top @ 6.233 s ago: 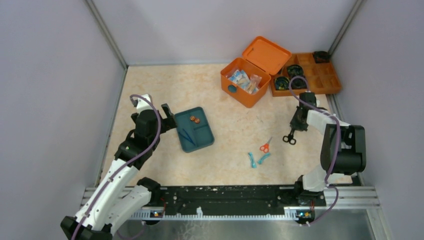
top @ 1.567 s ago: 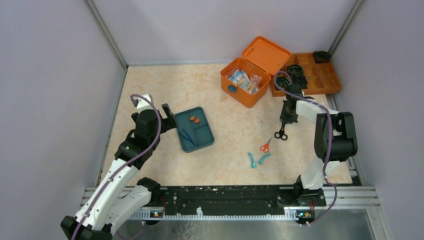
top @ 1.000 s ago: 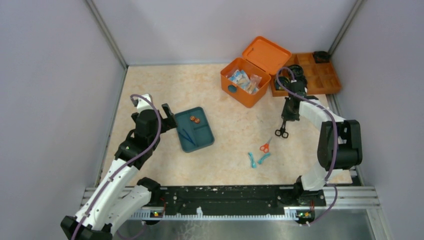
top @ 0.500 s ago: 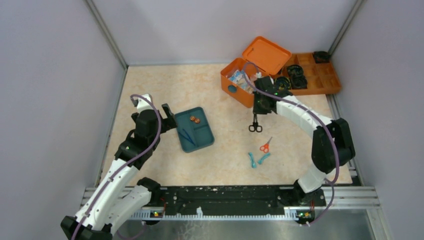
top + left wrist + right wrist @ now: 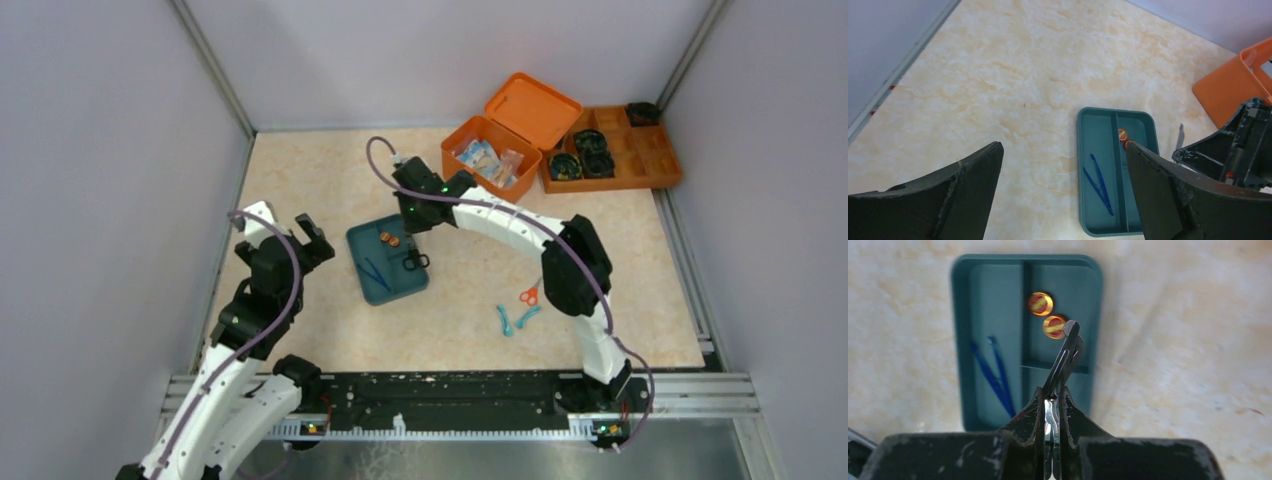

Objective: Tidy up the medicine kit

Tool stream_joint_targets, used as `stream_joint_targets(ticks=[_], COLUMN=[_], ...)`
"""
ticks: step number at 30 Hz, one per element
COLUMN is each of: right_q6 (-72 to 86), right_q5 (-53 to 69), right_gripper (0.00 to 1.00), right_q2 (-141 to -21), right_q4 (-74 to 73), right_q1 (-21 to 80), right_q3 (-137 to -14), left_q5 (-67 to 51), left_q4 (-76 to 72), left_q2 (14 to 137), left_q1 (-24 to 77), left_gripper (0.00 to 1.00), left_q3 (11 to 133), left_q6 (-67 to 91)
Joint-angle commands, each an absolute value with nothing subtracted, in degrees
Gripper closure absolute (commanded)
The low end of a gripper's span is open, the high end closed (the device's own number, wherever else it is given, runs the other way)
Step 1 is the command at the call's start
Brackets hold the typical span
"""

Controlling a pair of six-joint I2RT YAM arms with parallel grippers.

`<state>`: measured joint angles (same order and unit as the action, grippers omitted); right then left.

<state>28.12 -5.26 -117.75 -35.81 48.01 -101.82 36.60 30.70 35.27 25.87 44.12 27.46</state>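
The medicine kit (image 5: 488,162) is an orange box at the back with its hinged lid (image 5: 533,107) open and packets inside; its corner shows in the left wrist view (image 5: 1233,90). My right gripper (image 5: 411,222) (image 5: 1053,396) is shut on the blades of black scissors (image 5: 415,260) (image 5: 1066,352). It holds them handles-down over the right compartments of the teal compartment tray (image 5: 390,280) (image 5: 1025,259). My left gripper (image 5: 316,236) (image 5: 1063,147) is open and empty, just left of that tray (image 5: 1080,150).
In the teal tray lie blue tweezers (image 5: 995,375) (image 5: 1100,185) and two round orange-red pieces (image 5: 1047,314). Orange scissors (image 5: 530,295) and small teal pieces (image 5: 515,318) lie on the table. A flat orange divided tray (image 5: 640,165) with black items stands right of the kit.
My right arm has swung left from beside the kit to over the teal tray, carrying the black scissors. My left arm has drawn back a little to the left.
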Motion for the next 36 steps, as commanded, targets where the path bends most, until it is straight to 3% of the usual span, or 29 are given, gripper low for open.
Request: stream_joint_targets(ticks=[1,11,36], right_q6=[27.8,26.0,28.5], right_q5=[-2.7,-0.2,5.7], right_gripper=[1.0,1.0,1.0], right_q2=[-123.2,-135.7,-141.1], right_q4=[-38.9,-43.8,-38.2], right_q1=[51.3,55.0,55.4], right_q3=[-113.2,-130.9,-127.7], left_q5=[42.7,43.7,42.8], left_q4=[37.5,40.5,39.5], left_q2=[31.0,27.9,27.9], left_q1=[25.6,25.6,25.7], left_gripper=[0.01,0.01,0.01], left_q3=[47.8,49.0,46.4], left_q6=[29.5,28.3,28.3])
